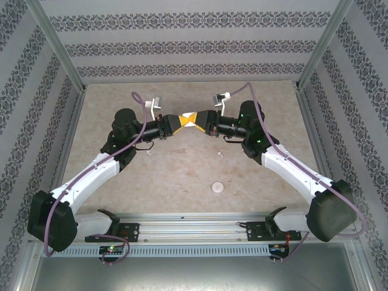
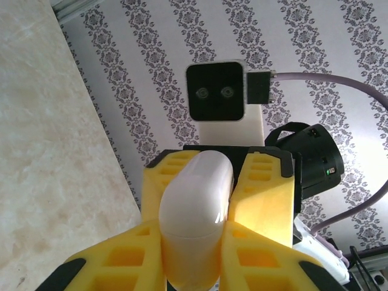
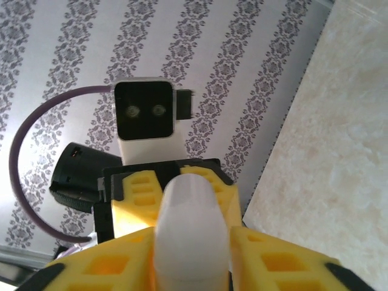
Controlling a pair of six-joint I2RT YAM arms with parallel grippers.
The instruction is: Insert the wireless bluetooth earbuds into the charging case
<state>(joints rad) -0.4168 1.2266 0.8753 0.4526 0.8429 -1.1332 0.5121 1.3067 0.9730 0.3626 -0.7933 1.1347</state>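
Note:
The white charging case hangs above the middle of the table, lid closed, between both yellow-fingered grippers, which meet tip to tip. My left gripper comes in from the left. In the left wrist view the left gripper presses on both sides of the case. My right gripper faces it from the right. In the right wrist view the right gripper stands round the case with a thin gap at one finger. Two tiny white specks, the earbuds, lie on the table under the arms.
A small round pale disc lies on the beige table nearer the front. Patterned walls and metal frame posts close in the back and both sides. Both arms' cables loop above the wrists.

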